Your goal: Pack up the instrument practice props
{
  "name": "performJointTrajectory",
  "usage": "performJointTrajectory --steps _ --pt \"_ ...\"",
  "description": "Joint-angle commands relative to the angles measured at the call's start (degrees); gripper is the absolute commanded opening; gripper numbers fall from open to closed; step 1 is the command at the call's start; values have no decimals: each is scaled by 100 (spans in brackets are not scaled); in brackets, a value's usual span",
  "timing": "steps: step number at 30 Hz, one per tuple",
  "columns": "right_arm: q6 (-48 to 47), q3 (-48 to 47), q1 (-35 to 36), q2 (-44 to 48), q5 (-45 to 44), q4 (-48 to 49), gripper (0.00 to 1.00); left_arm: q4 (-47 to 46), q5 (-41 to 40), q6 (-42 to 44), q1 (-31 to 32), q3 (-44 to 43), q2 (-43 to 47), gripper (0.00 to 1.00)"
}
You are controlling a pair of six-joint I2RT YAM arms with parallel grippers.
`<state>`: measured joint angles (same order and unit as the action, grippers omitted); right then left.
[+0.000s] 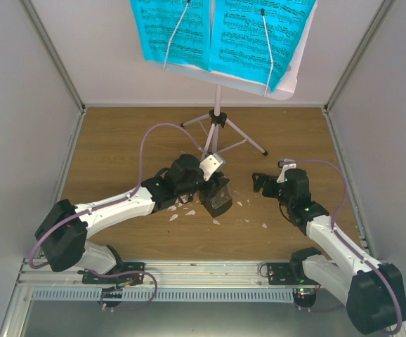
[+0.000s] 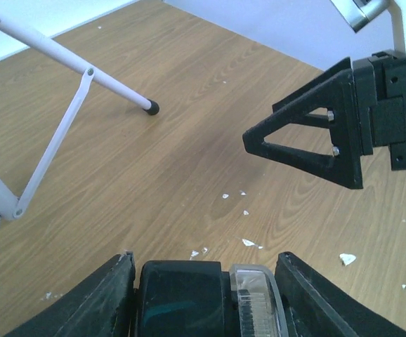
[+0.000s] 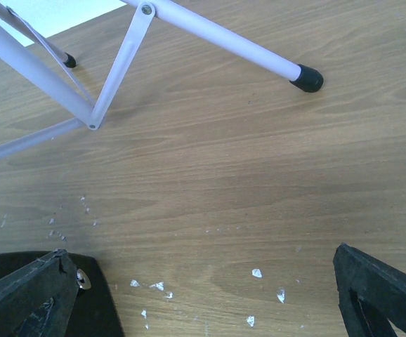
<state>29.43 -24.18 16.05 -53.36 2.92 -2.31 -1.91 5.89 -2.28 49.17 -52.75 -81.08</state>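
Note:
The pale pink music stand (image 1: 291, 76) stands at the back on its thin tripod (image 1: 218, 121) and carries two bright blue music sheets (image 1: 175, 28) under wire holders. My left gripper (image 1: 213, 188) is shut on the small black metronome (image 1: 218, 199) in front of the tripod. In the left wrist view the gripper (image 2: 204, 261) has a finger on each side of the metronome's black body and clear cover (image 2: 182, 298). My right gripper (image 1: 259, 184) is open and empty just right of it, and it spreads wide over bare wood in its own view (image 3: 203, 281).
Small white scraps (image 1: 217, 221) lie on the wooden table round the metronome, also in both wrist views (image 2: 249, 242) (image 3: 257, 272). Tripod legs (image 2: 62, 63) (image 3: 217, 42) reach forward towards both grippers. Grey walls close in the left, right and back.

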Motion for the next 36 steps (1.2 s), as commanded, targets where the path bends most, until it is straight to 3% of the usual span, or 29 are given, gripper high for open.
performJointTrajectory --steps 1,11,13,18,21,26,30,36 --pt "58 42 -53 28 2 112 100 -281 -34 -8 41 54 88 52" --pt "23 24 -52 -6 -13 125 100 -281 -15 46 47 63 53 40" --pt "7 20 -53 -7 -9 130 100 -277 -6 44 42 55 51 47" --pt "-127 -71 -53 195 139 151 100 -336 -45 18 45 78 170 86" --pt "-291 -272 -50 558 544 212 100 -388 -211 66 36 187 469 97" --pt "-212 -963 -43 726 799 -80 100 -628 43 -204 -306 732 1304 99" --pt "-312 -1821 142 177 1499 -590 100 -683 651 -805 -957 1394 1898 99" --pt "-534 -3071 1683 -792 237 -1734 100 -558 1113 -1446 -1462 2324 2619 99"
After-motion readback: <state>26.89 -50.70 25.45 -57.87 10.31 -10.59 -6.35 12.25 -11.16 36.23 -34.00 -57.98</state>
